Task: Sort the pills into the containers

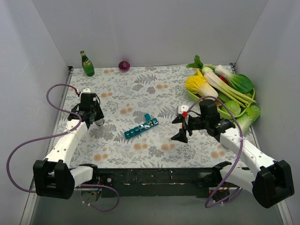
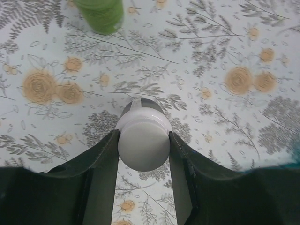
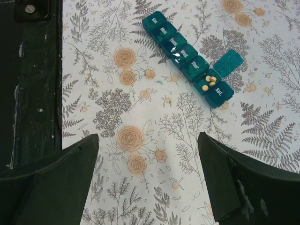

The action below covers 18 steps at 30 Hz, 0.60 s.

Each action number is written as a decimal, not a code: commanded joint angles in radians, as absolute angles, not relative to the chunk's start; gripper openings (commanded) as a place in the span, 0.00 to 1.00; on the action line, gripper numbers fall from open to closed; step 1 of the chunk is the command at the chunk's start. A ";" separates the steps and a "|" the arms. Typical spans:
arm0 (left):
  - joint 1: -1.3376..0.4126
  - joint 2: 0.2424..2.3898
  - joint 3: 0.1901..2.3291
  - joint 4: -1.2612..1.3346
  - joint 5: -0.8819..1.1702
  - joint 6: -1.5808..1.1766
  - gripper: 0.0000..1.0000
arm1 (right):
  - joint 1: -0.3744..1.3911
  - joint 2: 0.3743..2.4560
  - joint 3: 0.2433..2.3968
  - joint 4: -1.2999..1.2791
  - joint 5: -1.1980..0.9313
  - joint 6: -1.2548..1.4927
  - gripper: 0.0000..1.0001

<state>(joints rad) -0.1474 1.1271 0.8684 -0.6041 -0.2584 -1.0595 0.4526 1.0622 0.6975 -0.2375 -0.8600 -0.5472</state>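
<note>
A teal pill-organiser strip (image 1: 141, 126) (image 3: 187, 58) lies slantwise in the middle of the floral table; these are the containers. One compartment near its end stands with its lid (image 3: 228, 63) flipped open. Several small tan pills (image 3: 209, 82) lie in that compartment. My right gripper (image 1: 179, 127) (image 3: 147, 137) hangs open to the right of the strip, with only tablecloth between its fingers. My left gripper (image 1: 96, 119) (image 2: 143, 135) is shut on a white round-topped pill bottle (image 2: 143, 147), held above the cloth at the left.
A tall green glass bottle (image 1: 87, 63) (image 2: 99, 14) stands at the back left, just ahead of the left gripper. A small purple onion (image 1: 124, 65) sits by the back wall. A green basket (image 1: 192, 93) of leafy vegetables fills the back right. White walls close three sides.
</note>
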 commanded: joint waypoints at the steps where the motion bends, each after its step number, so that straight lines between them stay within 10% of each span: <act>1: -0.074 1.150 0.879 -0.517 -0.377 -1.016 0.00 | 0.437 1.016 0.666 -0.207 -0.853 -0.575 0.93; 12: 0.047 1.336 0.899 -0.411 -0.446 -1.006 0.18 | 0.423 1.009 0.649 -0.199 -0.900 -0.577 0.93; 18: 0.067 1.344 0.913 -0.405 -0.426 -1.014 0.48 | 0.423 0.999 0.646 -0.206 -0.904 -0.580 0.93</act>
